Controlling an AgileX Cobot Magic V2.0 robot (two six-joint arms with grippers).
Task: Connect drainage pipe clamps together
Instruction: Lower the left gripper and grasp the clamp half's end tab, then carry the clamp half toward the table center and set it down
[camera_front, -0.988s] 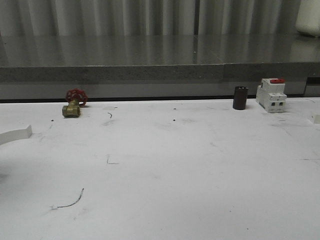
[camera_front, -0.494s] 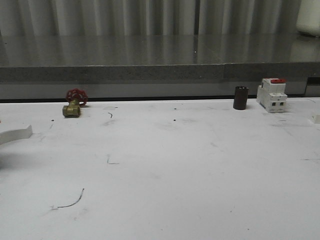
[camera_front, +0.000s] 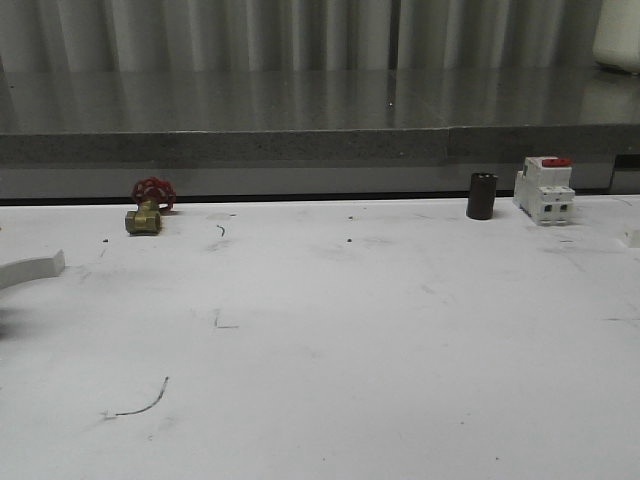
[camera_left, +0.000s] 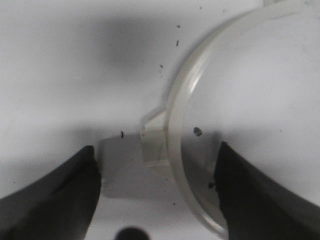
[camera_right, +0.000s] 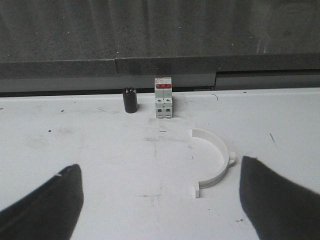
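**Both grippers spread above two separate clamp halves**

Close over the white tabletop (camera_left: 60, 60), the left gripper (camera_left: 157, 192) is hanging with its two dark fingers (camera_left: 55, 197) spread wide apart, gripping nothing. Between them a white semicircular plastic pipe clamp half (camera_left: 172, 107) is lying flat on the table, its small side lug (camera_left: 154, 142) sitting in the gap between the fingers, with neither finger clearly touching it. In the front view one flat end of this curved piece (camera_front: 30, 270) is showing at the far left edge of the table.

Over on the right, the right gripper (camera_right: 160, 200) is likewise hovering with its dark fingers (camera_right: 280, 200) held wide apart and empty. Beyond it, toward the right finger, the second white half-ring clamp (camera_right: 215, 162) is resting on the table, well apart from the first half.

Farther back, a white boxy switch with a red top (camera_right: 163, 97) is standing beside a short black cylinder (camera_right: 130, 100), near the grey ledge (camera_front: 300, 145). At the far left, a brass valve with a red handwheel (camera_front: 148, 207) is sitting.
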